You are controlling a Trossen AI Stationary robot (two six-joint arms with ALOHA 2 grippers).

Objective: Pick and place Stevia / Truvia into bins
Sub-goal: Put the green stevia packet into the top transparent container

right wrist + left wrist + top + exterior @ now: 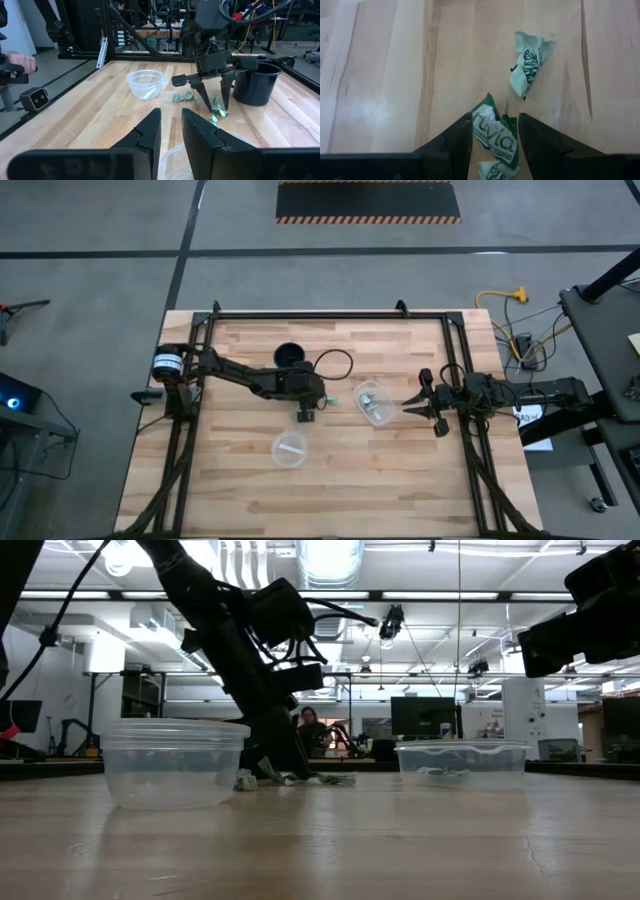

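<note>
Robotics lab: ceiling ducts [330, 560], monitors [423, 717], hazard-striped floor mat [368, 201].

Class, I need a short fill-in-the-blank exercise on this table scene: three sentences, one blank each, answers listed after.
1. The left gripper has its fingers on either side of a ____ and white sachet.
2. The round bin holds ____ sachet.
3. The mug is coloured ____.

Answers: green; one; black

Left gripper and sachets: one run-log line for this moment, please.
left gripper: down, open around Truvia sachet | second sachet: loose on table | right gripper: waiting beside oblong bin
</note>
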